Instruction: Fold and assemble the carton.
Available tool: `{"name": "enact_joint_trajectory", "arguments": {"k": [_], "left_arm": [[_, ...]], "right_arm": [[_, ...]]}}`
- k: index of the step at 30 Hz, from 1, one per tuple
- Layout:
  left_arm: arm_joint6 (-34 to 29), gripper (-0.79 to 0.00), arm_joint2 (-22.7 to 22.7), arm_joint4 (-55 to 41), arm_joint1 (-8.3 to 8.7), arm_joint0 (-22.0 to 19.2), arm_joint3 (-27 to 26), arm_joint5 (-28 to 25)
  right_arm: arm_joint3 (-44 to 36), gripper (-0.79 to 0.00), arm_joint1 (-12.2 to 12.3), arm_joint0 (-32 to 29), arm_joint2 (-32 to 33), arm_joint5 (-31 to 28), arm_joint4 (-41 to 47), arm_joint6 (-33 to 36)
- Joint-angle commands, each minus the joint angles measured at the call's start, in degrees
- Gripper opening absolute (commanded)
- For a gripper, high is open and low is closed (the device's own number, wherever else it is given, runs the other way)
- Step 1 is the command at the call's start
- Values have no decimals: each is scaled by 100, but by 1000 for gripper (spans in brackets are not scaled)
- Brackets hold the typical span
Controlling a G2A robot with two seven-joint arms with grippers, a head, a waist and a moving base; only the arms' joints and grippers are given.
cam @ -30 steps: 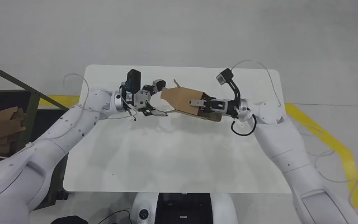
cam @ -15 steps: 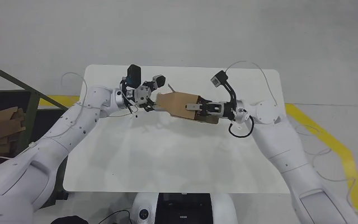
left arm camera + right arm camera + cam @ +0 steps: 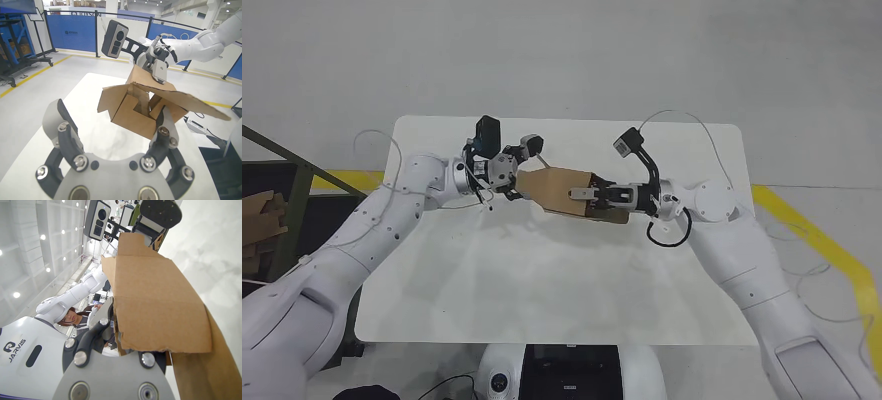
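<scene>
A brown carton (image 3: 557,186) is held above the white table (image 3: 542,290), lying on its side with its end flaps loose. My right gripper (image 3: 594,190) is shut on one side panel of the carton (image 3: 155,298), one finger (image 3: 105,311) on the outside and the other hidden behind the cardboard. In the left wrist view the carton's (image 3: 132,115) open end faces my left gripper (image 3: 111,108), which is open wide. One of its fingers (image 3: 164,121) sits at the carton's corner by an inner flap; the other finger (image 3: 62,113) hangs free. A long flap (image 3: 185,102) sticks out sideways.
A small power adapter with a cable (image 3: 196,126) lies near the table's edge. A dark rack with flat cardboard (image 3: 262,215) stands off the table's left side. Thin cables (image 3: 692,125) arch over the far table edge.
My right gripper has carried the carton a little to the left, toward the left gripper. The left gripper has turned and shifted slightly toward the table's far side, at the carton's end.
</scene>
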Motion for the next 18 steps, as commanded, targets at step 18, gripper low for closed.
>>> {"name": "enact_joint_trajectory", "arguments": {"k": [18], "left_arm": [[175, 0, -86, 336, 69, 77, -149, 0]], "right_arm": [[207, -785, -48, 182, -52, 64, 180, 267]]}}
